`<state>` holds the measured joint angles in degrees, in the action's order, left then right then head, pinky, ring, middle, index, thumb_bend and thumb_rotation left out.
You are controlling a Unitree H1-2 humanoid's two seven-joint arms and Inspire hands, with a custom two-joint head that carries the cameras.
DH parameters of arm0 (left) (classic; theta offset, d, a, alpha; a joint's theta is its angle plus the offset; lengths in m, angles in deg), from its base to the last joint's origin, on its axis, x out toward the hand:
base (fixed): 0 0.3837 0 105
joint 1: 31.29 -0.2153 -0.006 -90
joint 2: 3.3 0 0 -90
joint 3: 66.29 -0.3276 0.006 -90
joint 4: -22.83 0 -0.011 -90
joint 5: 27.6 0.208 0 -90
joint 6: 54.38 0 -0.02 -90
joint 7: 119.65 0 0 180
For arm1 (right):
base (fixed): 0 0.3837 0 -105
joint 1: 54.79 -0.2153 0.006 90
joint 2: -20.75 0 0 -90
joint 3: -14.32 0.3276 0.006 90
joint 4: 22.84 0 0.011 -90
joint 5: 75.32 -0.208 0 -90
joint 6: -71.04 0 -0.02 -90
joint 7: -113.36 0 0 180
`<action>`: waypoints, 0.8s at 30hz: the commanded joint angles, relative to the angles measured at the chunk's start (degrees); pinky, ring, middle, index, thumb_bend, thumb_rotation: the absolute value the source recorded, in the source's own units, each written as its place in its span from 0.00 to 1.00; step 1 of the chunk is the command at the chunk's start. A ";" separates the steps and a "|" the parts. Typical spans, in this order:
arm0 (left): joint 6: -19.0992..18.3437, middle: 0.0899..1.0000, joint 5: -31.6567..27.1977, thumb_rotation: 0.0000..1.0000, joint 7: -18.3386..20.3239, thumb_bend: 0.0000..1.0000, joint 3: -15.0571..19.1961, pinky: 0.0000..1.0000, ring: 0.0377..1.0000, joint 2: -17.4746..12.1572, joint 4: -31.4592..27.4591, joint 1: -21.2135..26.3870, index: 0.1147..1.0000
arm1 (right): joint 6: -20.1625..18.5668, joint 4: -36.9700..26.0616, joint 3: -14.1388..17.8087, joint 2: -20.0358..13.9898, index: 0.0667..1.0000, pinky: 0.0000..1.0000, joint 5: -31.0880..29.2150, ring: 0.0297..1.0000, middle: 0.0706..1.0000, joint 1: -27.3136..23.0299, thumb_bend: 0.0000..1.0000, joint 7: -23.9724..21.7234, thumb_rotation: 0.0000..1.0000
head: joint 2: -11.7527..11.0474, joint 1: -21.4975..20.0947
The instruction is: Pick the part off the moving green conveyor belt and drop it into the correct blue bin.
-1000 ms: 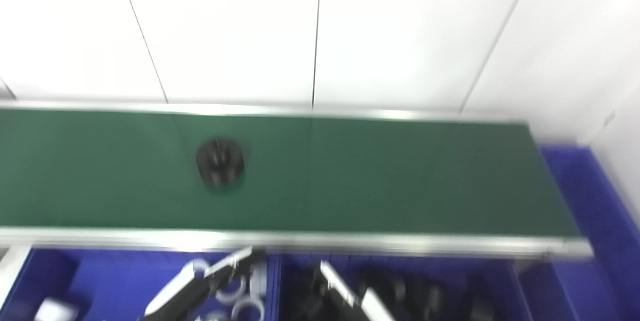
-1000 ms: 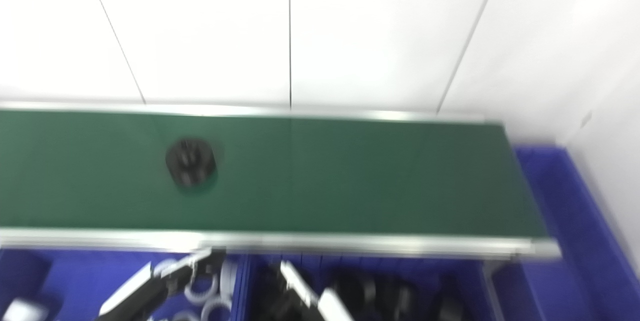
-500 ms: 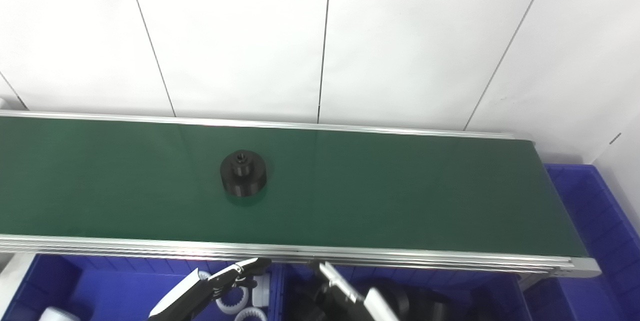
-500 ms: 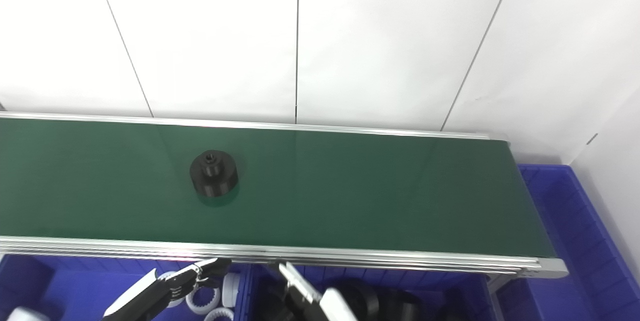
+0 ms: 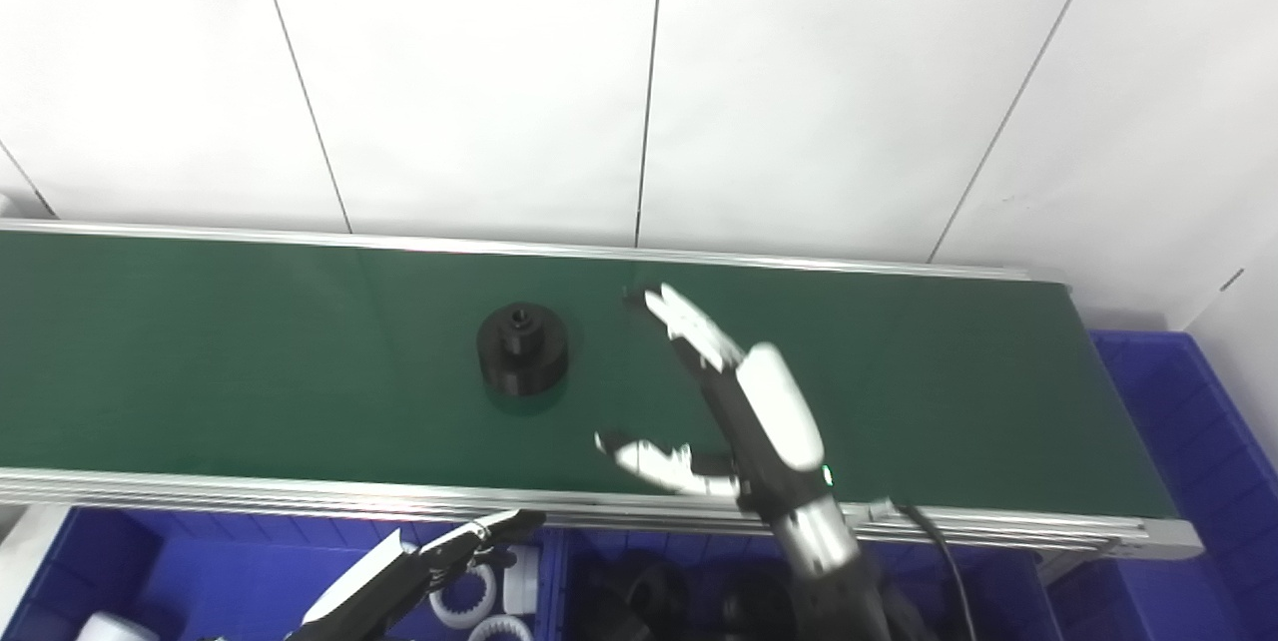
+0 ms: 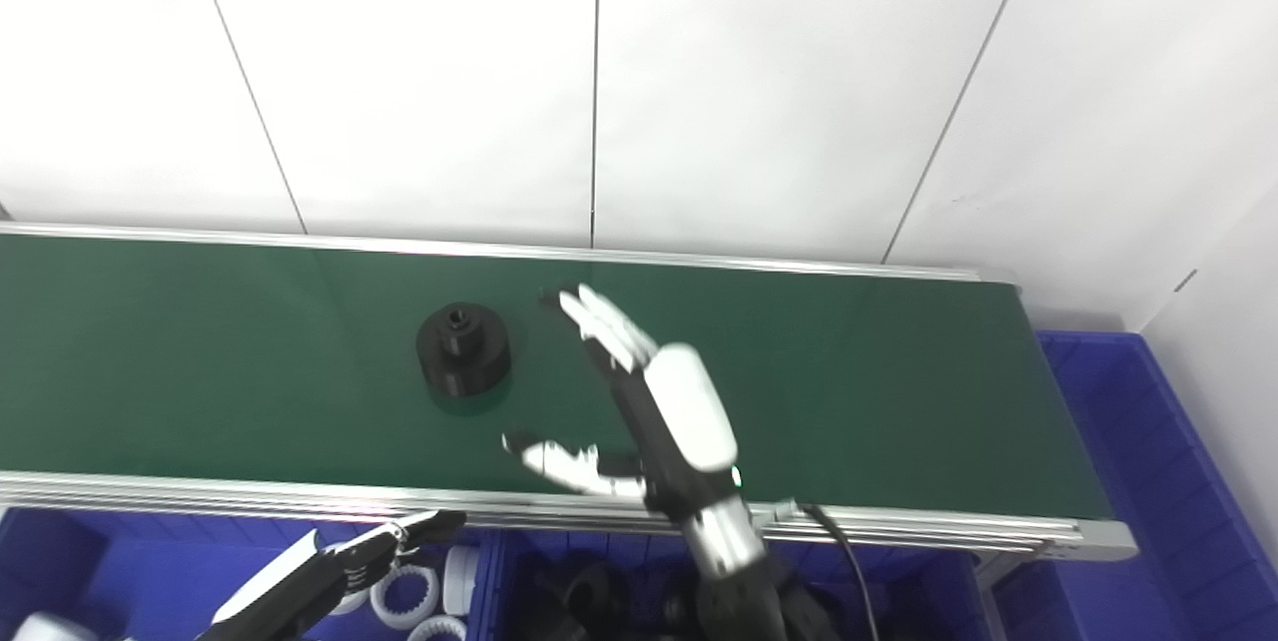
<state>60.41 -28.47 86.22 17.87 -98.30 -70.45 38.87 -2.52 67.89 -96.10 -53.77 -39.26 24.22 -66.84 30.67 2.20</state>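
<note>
A factory-style sorting station or robotics test cell: a long green conveyor belt [image 5: 899, 391] in aluminium side rails [image 5: 300, 496] runs along plain white wall panels [image 5: 479, 72], with blue plastic parts bins [image 5: 1188, 401] of black and white components below it

White panelled wall [image 5: 479, 72] behind, split by thin dark seams [image 5: 649, 82] running upward, some slanted. Evenly and brightly lit, no hard shadows. Second white wall [image 6: 1223, 262] angling in at far right.
</note>
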 commanded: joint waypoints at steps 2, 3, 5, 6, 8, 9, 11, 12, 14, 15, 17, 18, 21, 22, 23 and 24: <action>2.11 0.93 -0.62 0.62 0.02 0.51 -0.10 0.85 0.91 -0.78 -1.05 0.57 0.89 | -2.39 3.19 1.27 1.81 0.88 0.82 1.37 0.90 0.90 -5.65 0.67 2.27 0.42 | 0.09 0.08; 2.11 0.93 -0.71 0.62 0.08 0.51 -0.14 0.85 0.91 -0.75 -1.04 0.59 0.89 | -2.80 4.33 1.43 2.06 0.88 0.82 1.67 0.90 0.90 -6.65 0.67 2.66 0.42 | 0.10 0.07; 2.11 0.93 -1.19 0.61 0.33 0.51 -0.15 0.85 0.91 -0.57 -0.87 0.58 0.89 | -3.47 7.95 1.50 2.74 0.87 0.82 3.23 0.89 0.90 -9.30 0.71 4.49 0.41 | 0.16 -0.06; 2.11 0.93 -1.27 0.61 0.40 0.51 -0.20 0.85 0.91 -0.56 -0.91 0.54 0.89 | -3.37 10.52 1.36 3.02 0.87 0.83 4.00 0.89 0.89 -10.96 0.74 5.71 0.39 | 0.23 -0.23; 2.11 0.93 -1.25 0.60 0.48 0.51 -0.25 0.85 0.91 -0.59 -1.02 0.49 0.89 | -3.34 15.37 0.93 3.44 0.85 0.84 5.10 0.89 0.89 -13.99 0.77 7.51 0.39 | 0.26 -0.39; 2.11 0.93 -1.15 0.60 0.51 0.51 -0.28 0.84 0.91 -0.64 -1.04 0.48 0.89 | -3.31 17.80 0.64 3.59 0.84 0.84 5.57 0.90 0.89 -15.42 0.79 8.35 0.39 | 0.25 -0.47; 2.10 0.93 -1.01 0.61 0.63 0.52 -0.40 0.84 0.91 -0.74 -1.05 0.44 0.89 | -3.00 23.12 0.10 3.97 0.83 0.84 6.18 0.89 0.89 -18.27 0.83 10.23 0.39 | 0.20 -0.57; 2.10 0.93 -1.03 0.61 0.70 0.52 -0.41 0.84 0.91 -0.78 -1.03 0.44 0.89 | -2.85 24.80 -0.12 4.09 0.83 0.84 6.27 0.89 0.89 -19.16 0.85 10.96 0.38 | 0.18 -0.61; 2.10 0.93 -0.98 0.61 0.75 0.52 -0.48 0.84 0.91 -0.79 -1.09 0.39 0.89 | -2.98 28.93 -0.57 4.55 0.83 0.85 6.29 0.90 0.90 -21.27 0.88 12.24 0.38 | 0.14 -0.65; 2.10 0.93 -0.93 0.60 0.74 0.52 -0.51 0.84 0.91 -0.78 -1.20 0.31 0.89 | -3.43 30.90 -0.88 4.84 0.83 0.85 6.37 0.90 0.90 -22.25 0.89 12.66 0.38 | 0.11 -0.68; 2.10 0.93 -0.79 0.60 0.73 0.52 -0.54 0.84 0.91 -0.79 -1.47 0.13 0.89 | -3.83 34.84 -1.60 5.33 0.84 0.87 6.59 0.91 0.91 -24.11 0.93 13.78 0.37 | 0.17 -0.68; 2.10 0.93 -0.77 0.60 0.74 0.52 -0.54 0.84 0.91 -0.82 -1.63 0.04 0.89 | -3.83 37.07 -1.99 5.58 0.85 0.88 6.63 0.92 0.91 -25.09 0.96 14.34 0.38 | 0.18 -0.69; 2.10 0.93 -1.03 0.59 0.88 0.52 -0.45 0.84 0.91 -0.91 -2.04 -0.18 0.89 | -4.50 43.56 -3.19 6.35 0.88 0.90 6.45 0.94 0.93 -27.87 0.99 15.37 0.40 | 0.31 -0.79; 2.10 0.93 -1.14 0.59 0.93 0.52 -0.41 0.84 0.91 -0.90 -2.09 -0.21 0.89 | -4.73 44.93 -3.44 6.52 0.89 0.91 6.35 0.95 0.93 -28.45 1.00 15.56 0.41 | 0.31 -0.79; 2.10 0.93 -1.24 0.59 0.99 0.51 -0.36 0.84 0.91 -0.93 -2.13 -0.28 0.89 | -5.14 46.69 -3.77 6.73 0.90 0.92 6.40 0.95 0.94 -29.10 1.00 15.82 0.41 | 0.30 -0.78; 2.10 0.93 -1.29 0.59 1.03 0.52 -0.33 0.84 0.91 -0.95 -2.15 -0.32 0.89 | -5.38 47.96 -4.05 6.87 0.91 0.92 6.40 0.95 0.94 -29.59 1.00 16.08 0.42 | 0.30 -0.78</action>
<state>60.41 -28.68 87.38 17.18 -98.34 -70.67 38.84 -7.21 116.22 -100.01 -48.07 -32.77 -2.22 -52.68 30.94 1.41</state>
